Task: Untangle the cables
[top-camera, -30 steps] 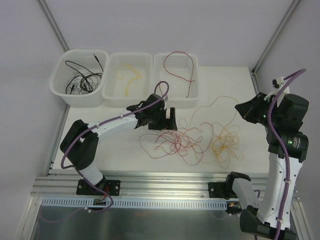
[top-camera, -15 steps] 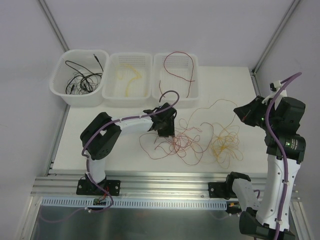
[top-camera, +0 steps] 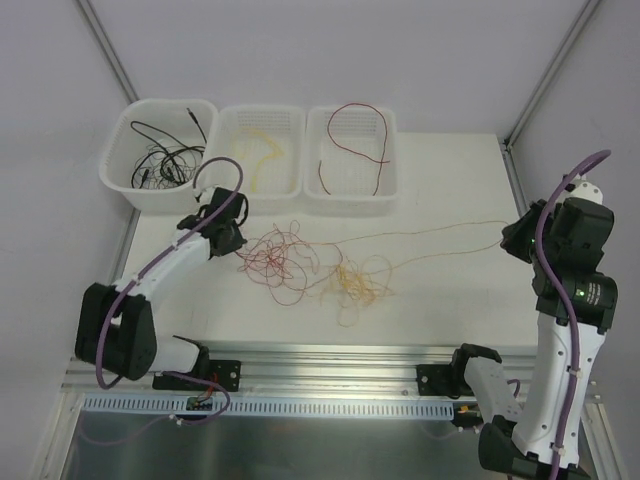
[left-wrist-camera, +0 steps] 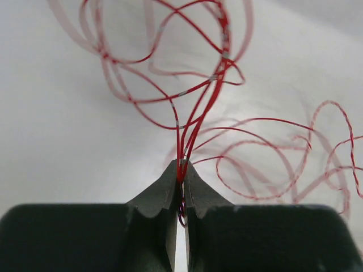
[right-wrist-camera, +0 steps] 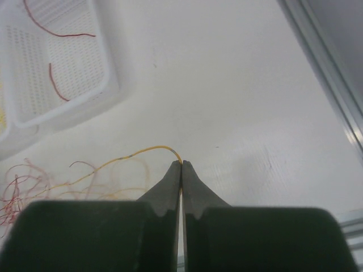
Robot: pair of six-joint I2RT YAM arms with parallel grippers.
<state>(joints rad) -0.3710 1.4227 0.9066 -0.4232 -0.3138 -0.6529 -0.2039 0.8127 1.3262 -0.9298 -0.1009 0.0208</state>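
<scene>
left gripper (left-wrist-camera: 181, 170) clamps a bunch of red cables (left-wrist-camera: 220, 71) | right gripper (right-wrist-camera: 181, 165) pinches one yellow cable (right-wrist-camera: 136, 152), stretched taut over the table (top-camera: 450, 290) | tangle (top-camera: 300, 265) lies between them

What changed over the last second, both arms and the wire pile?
Left gripper swung from mid-table to the left, closed on the red cables and dragged that tangle left. Right gripper, shut on a yellow cable throughout, pulled back right, drawing it taut; the yellow clump slid left. The three baskets unchanged.
</scene>
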